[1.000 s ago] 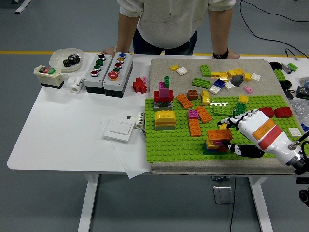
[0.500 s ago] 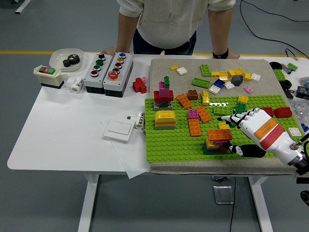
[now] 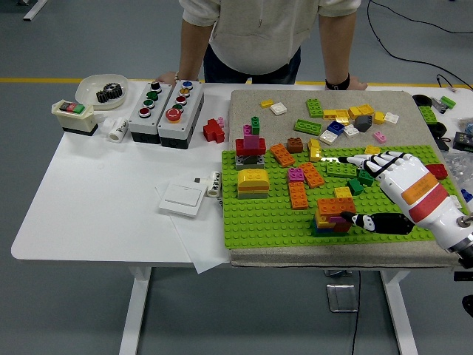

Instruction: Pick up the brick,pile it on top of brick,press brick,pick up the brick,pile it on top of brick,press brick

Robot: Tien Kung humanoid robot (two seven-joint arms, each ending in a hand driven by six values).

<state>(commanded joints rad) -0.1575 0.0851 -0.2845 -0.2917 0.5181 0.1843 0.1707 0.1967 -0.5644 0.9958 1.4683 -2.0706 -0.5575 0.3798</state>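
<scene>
progress: I judge one pile built, second pick not yet begun | stack: orange-topped brick stack [image 3: 334,215] sits on green baseplate [image 3: 251,218], near front edge | right hand [image 3: 380,192] just beside stack, fingers spread, holding nothing | left arm unseen

Brick stack [image 3: 334,214] on baseplate [image 3: 259,214], front right

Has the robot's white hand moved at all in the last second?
Yes. The right hand has lifted up, still just beside the orange brick stack; its fingers are open, holding nothing.
</scene>
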